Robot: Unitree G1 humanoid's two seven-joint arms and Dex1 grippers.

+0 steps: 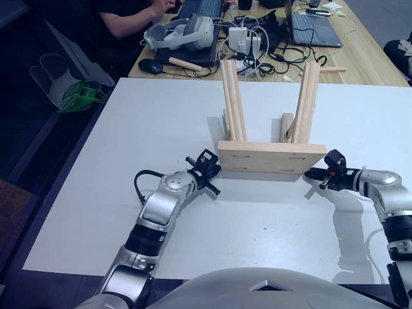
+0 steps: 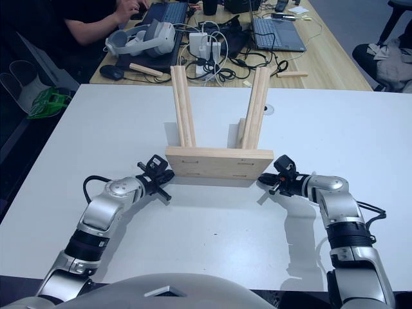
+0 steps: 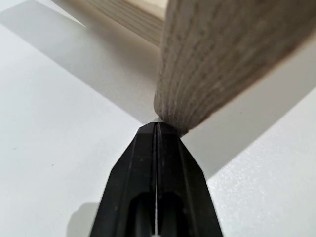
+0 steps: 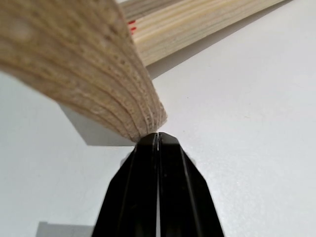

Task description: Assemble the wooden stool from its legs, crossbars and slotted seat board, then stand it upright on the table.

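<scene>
The assembled wooden stool lies on its side on the white table (image 1: 129, 212). Its slotted seat board (image 1: 270, 158) stands on edge facing me. Two pairs of legs (image 1: 232, 96) (image 1: 308, 96) point away from me, with a crossbar (image 1: 286, 125) showing between them. My left gripper (image 1: 215, 168) is shut, its tip (image 3: 158, 126) touching the seat's lower left corner (image 3: 222, 59). At the lower right corner (image 4: 84, 64), my right gripper (image 1: 313, 174) is also shut, tip (image 4: 158, 134) against the wood. Neither gripper holds anything.
Behind the table stands a wooden desk (image 1: 360, 58) with laptops, a headset (image 1: 180, 32), a mouse and tangled cables. A green object (image 1: 80, 95) sits on a chair just off the table's far left corner. Bare table surface lies on both sides of the stool and in front of it.
</scene>
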